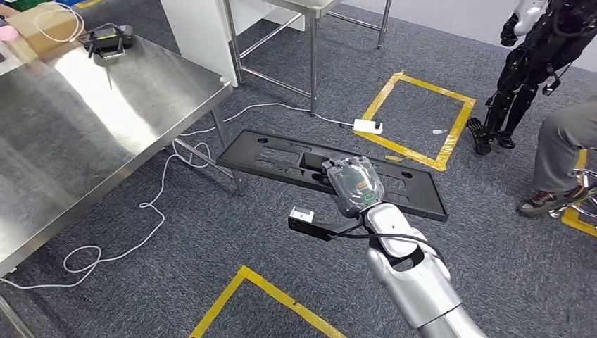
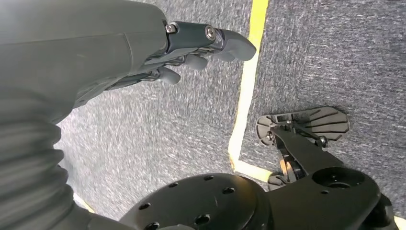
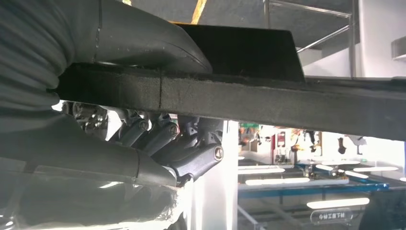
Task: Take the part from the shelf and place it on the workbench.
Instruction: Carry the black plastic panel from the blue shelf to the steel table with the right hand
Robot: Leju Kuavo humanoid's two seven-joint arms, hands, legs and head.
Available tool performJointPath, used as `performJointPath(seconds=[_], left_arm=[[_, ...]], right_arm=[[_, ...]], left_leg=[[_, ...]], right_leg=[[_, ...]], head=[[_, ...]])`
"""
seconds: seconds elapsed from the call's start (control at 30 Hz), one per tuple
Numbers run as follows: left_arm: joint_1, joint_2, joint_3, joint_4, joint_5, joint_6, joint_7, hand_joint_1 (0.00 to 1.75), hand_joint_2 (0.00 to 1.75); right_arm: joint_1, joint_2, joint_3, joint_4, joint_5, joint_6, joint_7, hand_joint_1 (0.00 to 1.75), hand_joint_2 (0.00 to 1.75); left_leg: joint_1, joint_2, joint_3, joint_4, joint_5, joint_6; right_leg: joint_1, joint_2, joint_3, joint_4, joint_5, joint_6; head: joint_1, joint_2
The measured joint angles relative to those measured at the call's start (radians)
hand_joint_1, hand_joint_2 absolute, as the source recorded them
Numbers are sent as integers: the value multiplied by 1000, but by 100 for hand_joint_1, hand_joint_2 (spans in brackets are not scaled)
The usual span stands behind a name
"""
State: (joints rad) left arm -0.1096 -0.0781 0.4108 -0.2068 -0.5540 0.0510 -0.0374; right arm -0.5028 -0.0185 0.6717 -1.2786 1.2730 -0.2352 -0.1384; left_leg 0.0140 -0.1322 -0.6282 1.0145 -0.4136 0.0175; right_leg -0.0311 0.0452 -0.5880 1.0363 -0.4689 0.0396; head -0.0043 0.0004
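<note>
My right hand (image 1: 355, 184) grips a long flat black part (image 1: 281, 158) with cut-outs near its middle and holds it level above the grey carpet. The part's left end lies close to the corner of the steel workbench (image 1: 84, 134), lower than the bench top. In the right wrist view the thumb lies over the black part (image 3: 287, 103) and the fingers (image 3: 191, 158) curl under its edge. My left hand (image 2: 143, 52) hangs over the carpet, fingers loosely apart, holding nothing.
A white cable (image 1: 151, 204) loops on the floor by the bench legs. Yellow tape squares (image 1: 450, 127) mark the carpet. A black device (image 1: 107, 39) sits at the bench's far end. Another robot (image 1: 528, 63) and a seated person (image 1: 563, 155) are at the right.
</note>
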Motion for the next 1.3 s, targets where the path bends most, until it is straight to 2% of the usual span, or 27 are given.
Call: performJointPath(seconds=[0.03, 0.07, 0.1, 0.17, 0.23, 0.27, 0.3, 0.33, 0.4, 0.47, 0.5, 0.53, 0.57, 0.63, 0.7, 0.77, 0.8, 0.83, 0.9, 0.93, 1.0, 1.03, 1.07, 1.13, 1.2, 1.27, 1.3], left_arm=[[2, 0, 0, 0, 0, 0, 1, 0, 175], [3, 1, 0, 0, -1, 0, 3, 0, 175], [4, 2, 0, 0, -1, 0, 5, 0, 175], [2, 4, 1, 0, -1, 1, 7, 0, 175], [-3, 6, 2, 0, -1, 1, 7, 0, 175], [-3, 6, 2, 0, -1, 1, 7, 0, 175], [-3, 7, 2, 0, -2, 1, 7, 0, 175], [-3, 8, 3, 0, -2, 2, 6, 0, 175], [-2, 9, 3, 0, -4, 2, 5, 0, 175], [-3, 8, 3, -1, -8, 1, 4, 0, 175], [-3, 8, 3, -1, -8, 1, 3, 0, 175], [-2, 8, 3, -1, -9, 1, 2, 0, 175], [0, 6, 3, -1, -9, 1, 2, 0, 175], [0, 2, 3, -1, -10, 1, 0, 0, 175], [-4, -1, 3, -1, -11, 2, -2, 0, 175], [-6, -3, 3, -1, -12, 2, -2, 0, 175], [-6, -4, 3, -1, -12, 2, -1, 0, 175], [-5, -5, 3, -1, -13, 2, -1, 0, 175], [-4, -7, 3, -1, -17, 2, -1, 0, 175], [-4, -7, 3, -1, -18, 2, -1, 0, 175], [-4, -7, 3, -1, -19, 2, -1, 0, 175], [-3, -7, 3, -2, -19, 3, -1, 0, 175], [-2, -7, 4, -2, -19, 3, 0, 0, 175], [-1, -6, 5, -2, -19, 5, 1, 0, 175], [-5, -5, 7, -2, -20, 8, 3, 0, 175], [-9, -3, 9, -2, -20, 10, 4, 0, 175], [-11, -3, 11, -3, -20, 10, 4, 0, 175]], right_arm=[[0, 1, 0, 0, 0, 1, 0, 175, 175], [-1, 2, 0, 0, 0, 2, 0, 175, 175], [-2, 3, 0, 0, 0, 2, 0, 175, 175], [-4, 4, 0, 0, 0, 4, 0, 175, 175], [-2, 2, 0, 1, -2, 4, 0, 175, 175], [-1, 2, 0, 2, -2, 4, 0, 175, 175], [-1, 2, 0, 2, -3, 4, 0, 175, 175], [-1, 2, 0, 3, -4, 4, -1, 175, 175], [-3, 3, 0, 3, -5, 4, -2, 175, 175], [-6, 4, 0, 3, -5, 4, -2, 175, 175], [-6, 5, 0, 3, -5, 4, -2, 175, 175], [-7, 6, 1, 3, -5, 4, -2, 175, 175], [-7, 8, 0, 3, -5, 4, -2, 175, 175], [-10, 10, 0, 3, -5, 4, -2, 175, 175], [-10, 7, 0, 4, -6, 4, -3, 175, 175], [-5, 2, 1, 7, -6, 5, -3, 175, 175], [-3, 0, 1, 8, -6, 5, -3, 175, 175], [-2, -1, 1, 9, -6, 5, -3, 175, 175], [-2, -2, 1, 10, -6, 5, -3, 175, 175], [-3, -2, 1, 10, -6, 5, -3, 175, 175], [-3, -2, 2, 10, -6, 5, -3, 175, 175], [-3, -1, 2, 10, -6, 5, -3, 175, 175], [-3, 1, 2, 10, -6, 5, -2, 175, 175], [-5, 4, 2, 10, -6, 5, -1, 175, 175], [-5, 4, 2, 10, -6, 5, -1, 175, 175], [-2, 2, 2, 10, -6, 5, -1, 175, 175], [0, 2, 2, 10, -6, 5, -1, 175, 175]], left_leg=[[3, -4, -3, 0, 1, -4], [4, 8, -7, 5, -2, -8], [4, 34, -16, 23, -14, -11], [0, 98, -60, 119, -69, -16], [0, 122, -124, 250, -127, -17], [-1, 124, -141, 286, -136, -15], [-1, 126, -138, 281, -124, -12], [-3, 130, -114, 239, -97, -7], [-14, 172, -36, 100, -41, 11], [-27, 208, 5, 22, -24, 25], [-32, 208, 5, 17, -27, 29], [-33, 195, 6, 11, -24, 32], [-30, 183, 12, 2, -20, 34], [-19, 159, 26, -17, -8, 40], [-13, 131, 31, -24, -2, 43], [-11, 97, 30, -23, -2, 43], [-10, 80, 31, -22, -2, 42], [-8, 64, 32, -21, -3, 39], [-5, 35, 33, -14, -8, 28], [-4, 22, 31, -9, -11, 20], [-3, 3, 22, -4, -14, 6], [-1, -5, 17, -4, -13, 1], [1, 1, 14, -3, -13, -3], [1, 50, -3, 35, -36, -11], [-1, 109, -59, 149, -96, -17], [-1, 124, -124, 272, -141, -19], [-1, 126, -136, 289, -137, -18]], right_leg=[[0, -10, -1, 0, 2, -9], [0, -18, -1, -1, 3, -16], [0, -27, 0, -2, 4, -23], [6, -47, 2, -4, 3, -35], [14, -71, 2, -3, 0, -42], [18, -84, 2, -3, -1, -44], [22, -97, 3, -3, -3, -47], [25, -109, 5, -3, -5, -49], [31, -130, 12, -4, -9, -52], [35, -150, 15, -6, -12, -50], [35, -160, 16, -8, -14, -47], [36, -171, 20, -10, -15, -43], [37, -170, 21, -9, -18, -39], [38, -125, 8, 33, -42, -37], [31, -66, -51, 156, -93, -41], [23, -50, -112, 268, -126, -35], [19, -48, -119, 273, -119, -26], [14, -46, -106, 236, -95, -13], [1, -19, -47, 93, -28, 12], [-4, -7, -22, 36, -5, 16], [-4, 3, -2, -6, 8, 7], [-1, -7, -1, -7, 10, -2], [-1, -15, -1, -7, 11, -9], [-2, -32, 2, -10, 11, -23], [3, -52, 4, -10, 8, -35], [9, -78, 6, -10, 4, -43], [12, -91, 7, -10, 2, -45]], head=[[-1, 0], [-2, 0], [-4, 0], [-8, 0], [-9, 0], [-9, 0], [-10, 0], [-10, 0], [-9, 0], [-9, 0], [-9, 0], [-11, 0], [-11, 0], [-10, 0], [-7, 0], [-4, 0], [-4, 0], [-4, 0], [-3, 0], [-2, 0], [-2, 0], [-2, 0], [-3, 0], [-7, 0], [-10, 0], [-10, 0], [-11, 0]])
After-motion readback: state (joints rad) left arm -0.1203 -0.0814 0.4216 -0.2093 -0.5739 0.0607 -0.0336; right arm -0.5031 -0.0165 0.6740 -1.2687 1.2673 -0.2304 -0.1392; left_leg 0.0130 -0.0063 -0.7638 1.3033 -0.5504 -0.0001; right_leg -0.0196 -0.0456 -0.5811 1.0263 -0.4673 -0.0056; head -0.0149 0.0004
